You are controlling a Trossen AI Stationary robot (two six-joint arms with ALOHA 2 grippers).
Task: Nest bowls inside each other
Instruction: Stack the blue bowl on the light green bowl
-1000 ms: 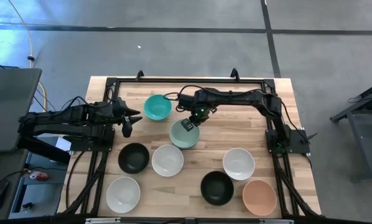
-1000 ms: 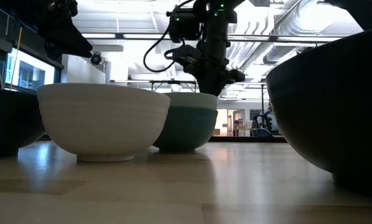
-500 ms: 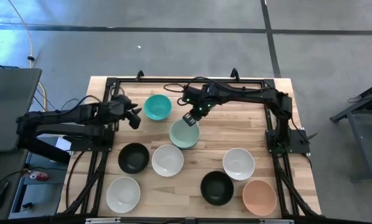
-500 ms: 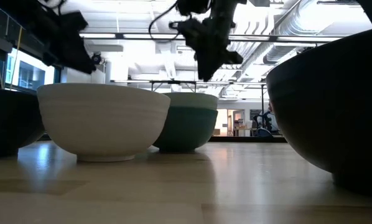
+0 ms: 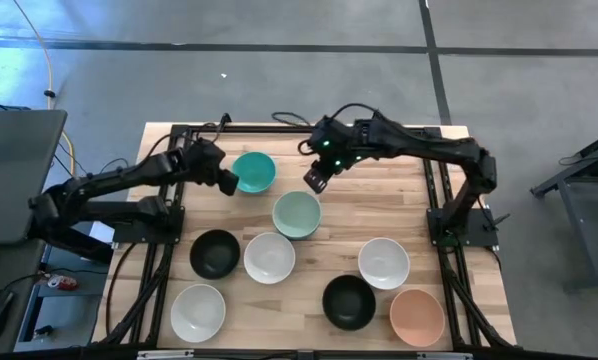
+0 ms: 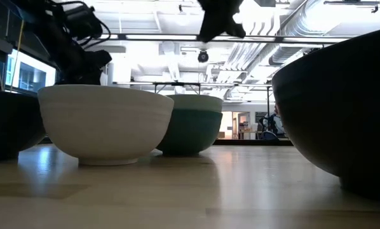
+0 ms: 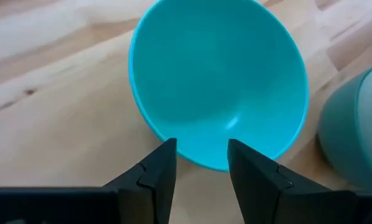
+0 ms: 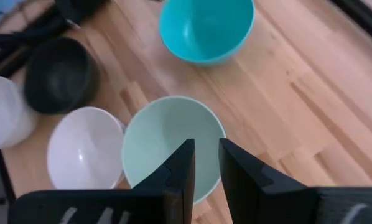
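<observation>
Left gripper (image 7: 201, 163) (open) at teal bowl (image 7: 217, 78)

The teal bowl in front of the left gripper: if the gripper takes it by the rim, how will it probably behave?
The teal bowl looks smooth and glossy, so the open left gripper may slip on its rim. It seems stiff and should keep its shape. Its round sides narrow toward the base, so a one-sided hold could tilt it.
</observation>
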